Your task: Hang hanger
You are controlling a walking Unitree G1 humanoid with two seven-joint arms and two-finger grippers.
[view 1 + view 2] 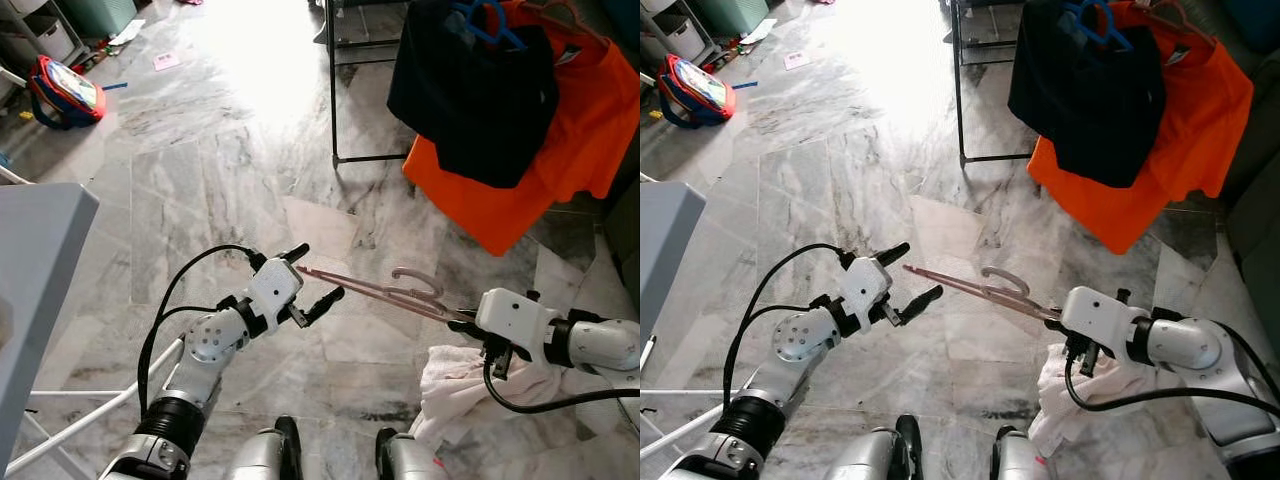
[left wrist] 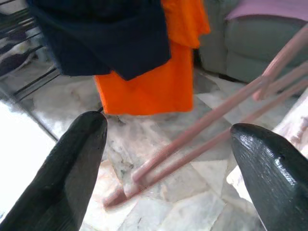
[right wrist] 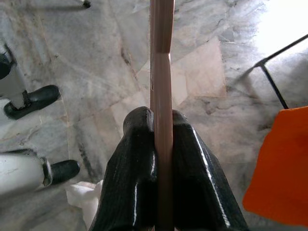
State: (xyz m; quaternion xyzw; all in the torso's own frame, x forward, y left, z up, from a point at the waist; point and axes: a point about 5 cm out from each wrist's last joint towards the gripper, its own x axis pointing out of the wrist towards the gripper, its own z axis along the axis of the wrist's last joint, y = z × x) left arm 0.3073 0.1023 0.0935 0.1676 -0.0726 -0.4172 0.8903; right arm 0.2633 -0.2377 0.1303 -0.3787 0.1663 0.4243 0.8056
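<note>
Currently right hand clamps the pink hanger by one end, long axis pointing toward open left hand; rack upper right.

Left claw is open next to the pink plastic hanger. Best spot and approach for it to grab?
Judging by pose: take the free end of the pink plastic hanger, from the robot's left. The right claw pinches the other end, and the bars run thin and nearly level toward the open left claw, so its fingers could close across them short of the hook.
</note>
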